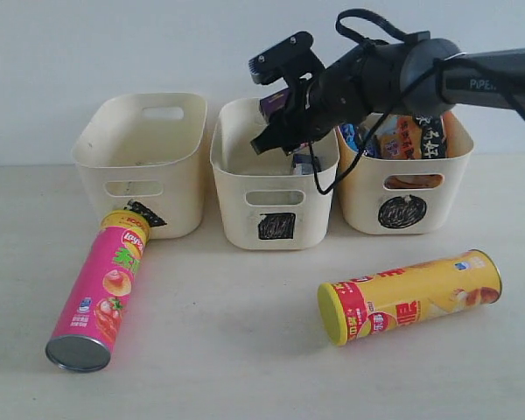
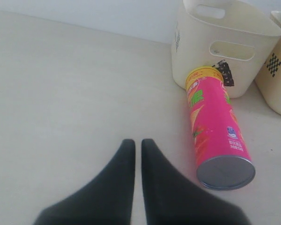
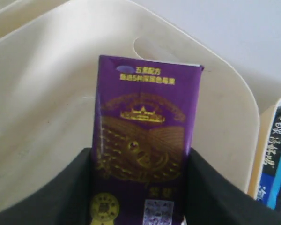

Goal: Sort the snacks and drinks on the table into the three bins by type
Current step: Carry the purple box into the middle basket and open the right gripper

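Purple carton (image 3: 145,117) gripped lengthwise in right hand (image 3: 139,164), poised just above the opening of the square-marked middle bin (image 1: 232,166) by the table (image 1: 245,350) far edge; left hand (image 2: 133,143) clenched empty near pink tube (image 2: 215,126), well apart.

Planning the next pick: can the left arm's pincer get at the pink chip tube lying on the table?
Probably yes. The left pincer is shut and empty, and only bare beige table lies between it and the pink chip tube, which lies on its side. The pincer must open first.
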